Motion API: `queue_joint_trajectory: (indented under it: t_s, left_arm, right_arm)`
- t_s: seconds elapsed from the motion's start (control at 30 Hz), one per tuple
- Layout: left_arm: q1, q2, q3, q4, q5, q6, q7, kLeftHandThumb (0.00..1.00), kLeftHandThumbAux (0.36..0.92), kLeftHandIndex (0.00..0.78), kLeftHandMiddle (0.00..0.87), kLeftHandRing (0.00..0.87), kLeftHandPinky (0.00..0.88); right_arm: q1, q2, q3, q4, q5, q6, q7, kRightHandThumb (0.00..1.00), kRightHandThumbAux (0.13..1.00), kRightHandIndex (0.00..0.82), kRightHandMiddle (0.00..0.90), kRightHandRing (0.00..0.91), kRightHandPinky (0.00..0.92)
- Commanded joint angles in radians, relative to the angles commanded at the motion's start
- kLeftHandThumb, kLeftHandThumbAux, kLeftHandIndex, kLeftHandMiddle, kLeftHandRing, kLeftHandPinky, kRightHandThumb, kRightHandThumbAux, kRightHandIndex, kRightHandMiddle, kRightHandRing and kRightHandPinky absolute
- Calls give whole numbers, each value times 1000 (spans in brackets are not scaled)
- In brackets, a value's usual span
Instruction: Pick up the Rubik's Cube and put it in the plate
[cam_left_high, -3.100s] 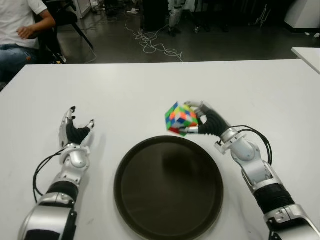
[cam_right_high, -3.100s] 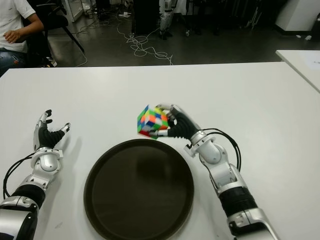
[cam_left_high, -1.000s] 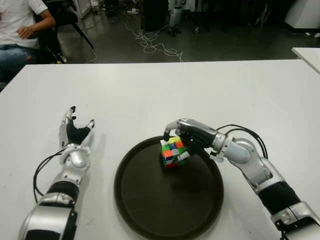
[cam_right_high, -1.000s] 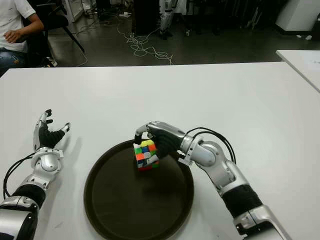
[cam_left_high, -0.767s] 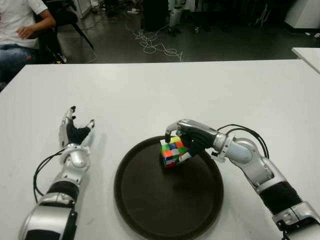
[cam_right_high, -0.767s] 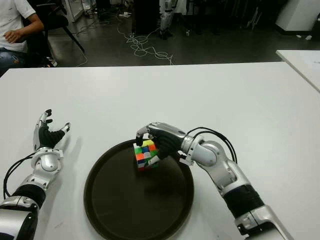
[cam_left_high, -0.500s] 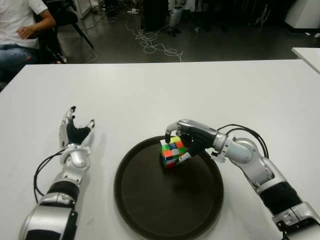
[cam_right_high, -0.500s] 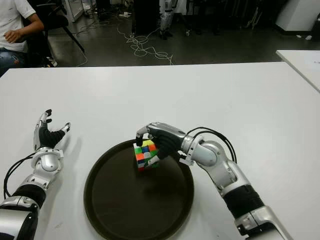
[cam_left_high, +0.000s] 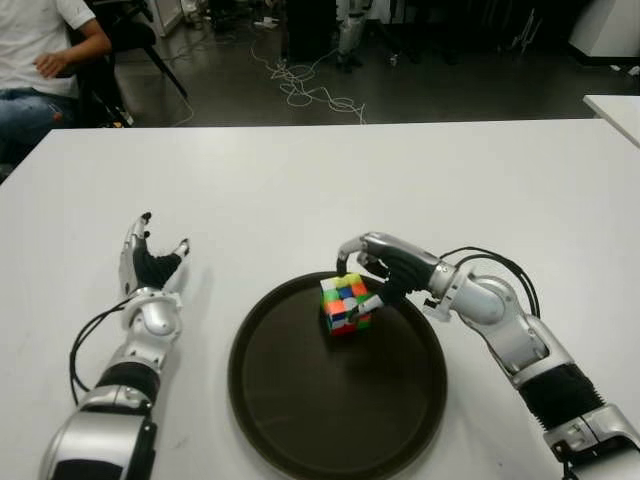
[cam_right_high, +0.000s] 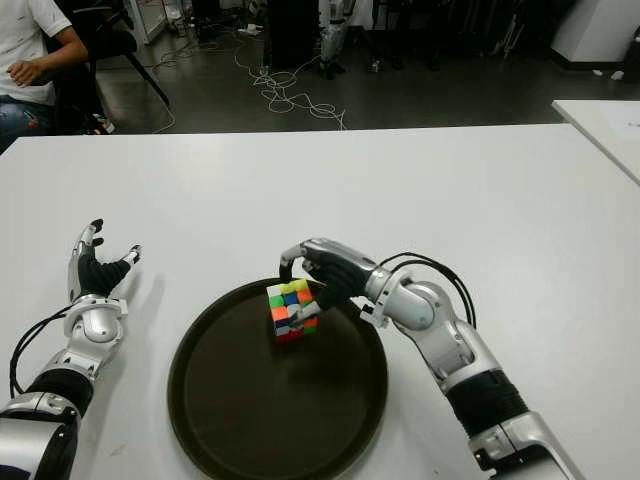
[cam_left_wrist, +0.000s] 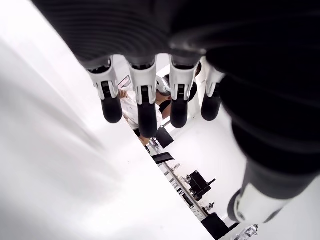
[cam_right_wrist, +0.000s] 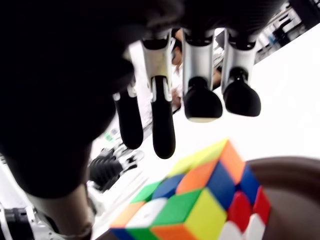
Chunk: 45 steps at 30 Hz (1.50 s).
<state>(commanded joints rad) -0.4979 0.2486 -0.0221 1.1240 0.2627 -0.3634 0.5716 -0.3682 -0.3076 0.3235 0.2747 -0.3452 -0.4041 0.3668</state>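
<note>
The multicoloured Rubik's Cube (cam_left_high: 345, 305) sits on the far part of the round dark plate (cam_left_high: 330, 405), close to its rim. My right hand (cam_left_high: 358, 280) arches over the cube from the right, fingers curled down. In the right wrist view the fingertips (cam_right_wrist: 202, 102) hang above the cube (cam_right_wrist: 200, 205) with a gap between them. The thumb is in front of the cube's near face. My left hand (cam_left_high: 150, 262) shows on the white table (cam_left_high: 300, 180) to the left of the plate, fingers straight and holding nothing (cam_left_wrist: 145, 110).
A seated person (cam_left_high: 40, 60) is beyond the table's far left corner. Cables (cam_left_high: 310, 85) lie on the floor behind the table. Another white table's corner (cam_left_high: 615, 105) shows at the far right.
The right hand carried the cube from above the table down into the plate. In the last half second its fingers stayed close to the cube. The left hand has not moved.
</note>
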Motion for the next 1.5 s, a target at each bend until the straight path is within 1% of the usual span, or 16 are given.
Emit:
queue_joint_trajectory:
  t_s: [0.17,0.27,0.33,0.37,0.4,0.47,0.53,0.63,0.77,0.93,1.0,1.07,1.2,1.33,1.43,1.5]
  left_arm:
    - [-1,1,-1,0,0,2,2,240,722,86,130,132,136]
    - [-2,3,-3,3,1,4,1,251,724,85,129,133,138]
    - [-2,4,-2,4,1,3,-1,251,725,81,127,129,128]
    - [-2,4,-2,3,1,3,-2,250,725,80,125,126,124]
    - [-1,4,-3,2,1,3,-2,248,725,78,124,123,120]
    - [0,4,-4,1,2,2,-2,244,725,77,123,121,119]
    - [0,4,-6,-1,6,4,3,242,725,80,124,124,129]
    - [1,5,-8,0,9,4,6,243,723,85,126,128,135]
    - [-1,4,-9,7,11,0,13,244,720,85,125,124,127]
    - [0,4,-9,2,10,3,13,241,724,82,121,117,116]
    - [1,4,-9,-1,10,6,12,240,727,80,117,110,94]
    - [1,4,-9,-3,9,10,10,236,728,79,115,105,83]
    - [0,5,-9,-3,8,12,7,232,724,83,124,116,107]
    - [-1,7,-9,2,8,10,4,230,719,87,135,135,139]
    - [0,8,-9,7,7,9,0,223,713,88,135,138,136]
    - [0,8,-9,7,7,9,-1,219,710,86,131,134,137]
  right_arm:
    - [-10,4,-29,43,35,-11,-23,0,775,603,795,828,815]
    - [-6,35,-70,66,56,-44,-98,0,766,575,784,822,812]
    - [-10,51,-92,88,66,-78,-142,0,751,535,753,799,791]
    - [-13,66,-107,105,78,-108,-171,0,744,511,718,767,754]
    - [-15,76,-116,118,85,-130,-191,0,717,423,585,630,599]
    - [-19,98,-132,149,107,-182,-220,0,681,318,430,465,413]
    - [-28,118,-149,185,161,-231,-212,0,609,158,210,226,183]
    - [-45,126,-164,230,196,-264,-202,0,555,51,68,74,60]
    - [-110,119,-197,382,234,-307,-185,0,563,10,14,15,12]
    - [-134,129,-217,446,255,-351,-181,0,589,1,2,2,1]
    - [-139,135,-226,459,265,-363,-182,0,590,0,1,1,0]
    - [-148,134,-235,479,247,-377,-208,0,589,0,0,0,0]
    - [-175,114,-249,522,198,-409,-278,0,574,0,0,0,0]
    - [-201,85,-277,585,213,-420,-284,0,602,0,0,0,0]
    - [-267,59,-307,757,223,-414,-298,0,633,0,0,0,0]
    - [-286,53,-311,799,216,-424,-311,0,650,0,0,0,0]
